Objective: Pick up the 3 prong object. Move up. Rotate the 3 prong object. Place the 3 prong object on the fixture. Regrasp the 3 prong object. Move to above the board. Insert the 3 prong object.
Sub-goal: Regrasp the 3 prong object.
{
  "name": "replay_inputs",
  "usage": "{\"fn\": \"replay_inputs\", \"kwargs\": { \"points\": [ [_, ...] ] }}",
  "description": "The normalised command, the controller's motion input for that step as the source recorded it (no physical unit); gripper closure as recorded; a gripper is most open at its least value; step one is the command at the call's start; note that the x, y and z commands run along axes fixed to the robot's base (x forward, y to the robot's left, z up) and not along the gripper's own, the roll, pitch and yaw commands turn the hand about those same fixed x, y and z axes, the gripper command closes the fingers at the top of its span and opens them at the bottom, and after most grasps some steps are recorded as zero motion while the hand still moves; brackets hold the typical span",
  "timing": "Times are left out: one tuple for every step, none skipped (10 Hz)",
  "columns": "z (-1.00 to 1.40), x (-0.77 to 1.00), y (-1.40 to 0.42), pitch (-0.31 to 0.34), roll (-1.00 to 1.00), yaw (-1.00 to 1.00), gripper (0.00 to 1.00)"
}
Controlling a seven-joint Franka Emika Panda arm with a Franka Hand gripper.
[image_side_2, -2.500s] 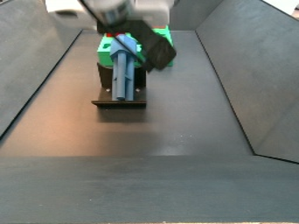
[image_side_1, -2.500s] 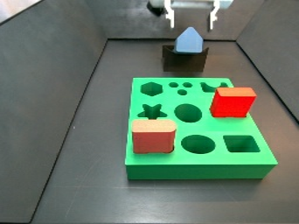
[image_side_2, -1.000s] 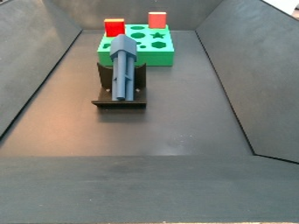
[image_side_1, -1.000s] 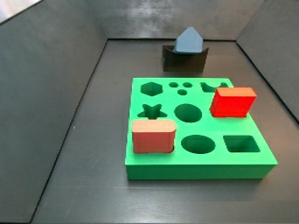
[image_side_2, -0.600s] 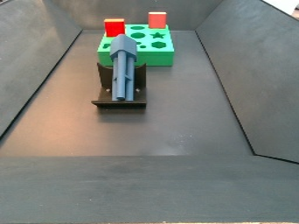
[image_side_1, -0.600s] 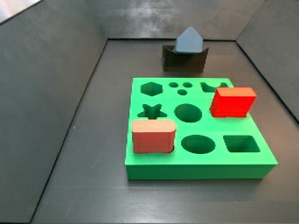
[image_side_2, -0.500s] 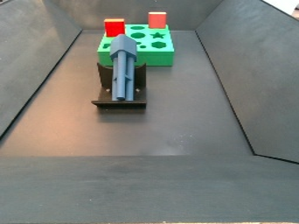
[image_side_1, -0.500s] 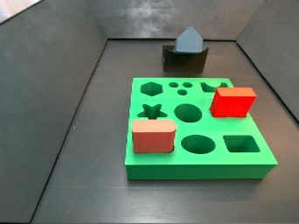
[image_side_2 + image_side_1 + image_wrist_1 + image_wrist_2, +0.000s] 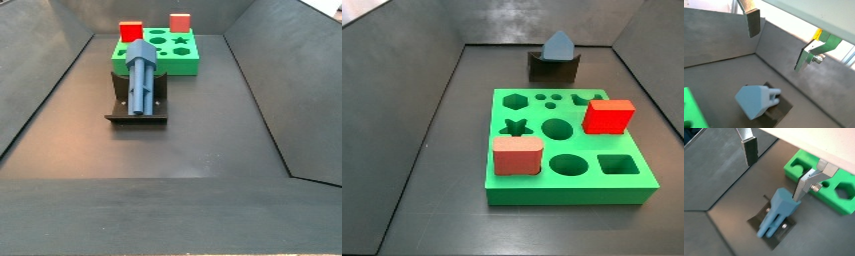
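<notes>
The grey-blue 3 prong object [image 9: 557, 43] lies in the dark fixture [image 9: 553, 68] behind the green board [image 9: 589, 180], free of any grip. In a side view it lies lengthwise [image 9: 142, 75] on the fixture [image 9: 136, 116]. The gripper is out of both side views. In both wrist views the gripper [image 9: 780, 40] [image 9: 777, 168] is open and empty, well above the 3 prong object [image 9: 756, 101] [image 9: 777, 213], with nothing between its fingers [image 9: 749, 150].
A red cube [image 9: 609, 116] and a salmon-pink block [image 9: 517, 156] stand in the board. Grey walls enclose the dark floor on all sides. The board's edge [image 9: 804, 168] shows beside the fixture [image 9: 761, 223] in a wrist view.
The gripper, seen over the fixture 2.5 s ago, has risen out of both side views. The 3 prong object stays on the fixture. Nothing has moved in the last second.
</notes>
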Motion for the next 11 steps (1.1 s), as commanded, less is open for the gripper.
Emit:
{"fn": "replay_inputs", "kwargs": {
  "points": [
    [-0.01,0.10,-0.04,0.122,1.00,0.07,0.00],
    [-0.01,0.10,-0.04,0.137,1.00,0.08,0.00],
    [-0.01,0.11,-0.05,0.169,1.00,0.10,0.00],
    [-0.01,0.11,-0.05,0.200,1.00,0.14,0.00],
    [-0.01,0.11,-0.05,0.224,1.00,0.18,0.00],
    [-0.01,0.11,-0.05,0.205,0.81,0.22,0.00],
    [-0.01,0.12,-0.06,0.177,0.64,0.24,0.00],
    [-0.01,0.12,-0.06,0.155,0.52,0.25,0.00],
    [0.00,0.11,-0.04,0.098,0.27,0.25,0.00],
    [0.00,0.10,-0.04,0.059,0.21,0.25,0.00],
    [-0.01,0.09,-0.05,0.026,0.18,0.23,0.00]
  ]
}}
